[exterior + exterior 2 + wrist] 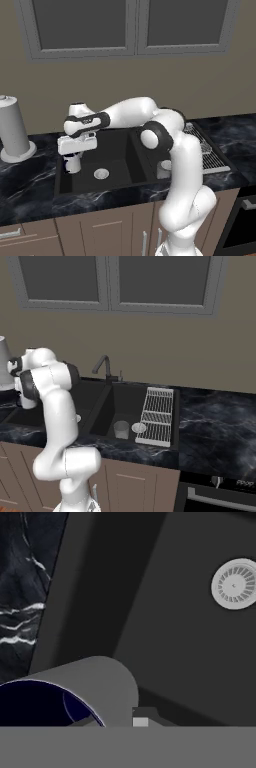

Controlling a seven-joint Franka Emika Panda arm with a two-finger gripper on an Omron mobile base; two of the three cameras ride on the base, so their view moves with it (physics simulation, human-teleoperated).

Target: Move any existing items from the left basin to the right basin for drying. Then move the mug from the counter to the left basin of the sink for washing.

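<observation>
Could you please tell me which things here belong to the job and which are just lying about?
Job: mug, held by the hand over the left basin; grey cup standing in the right basin; counter.
Lying about: paper towel roll; dish rack; faucet.

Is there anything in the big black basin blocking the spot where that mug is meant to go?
Nothing visible does. The tool holds the mug at about rim height over the left basin, whose floor shows bare apart from its drain. The grey cup stands in the right basin.
</observation>
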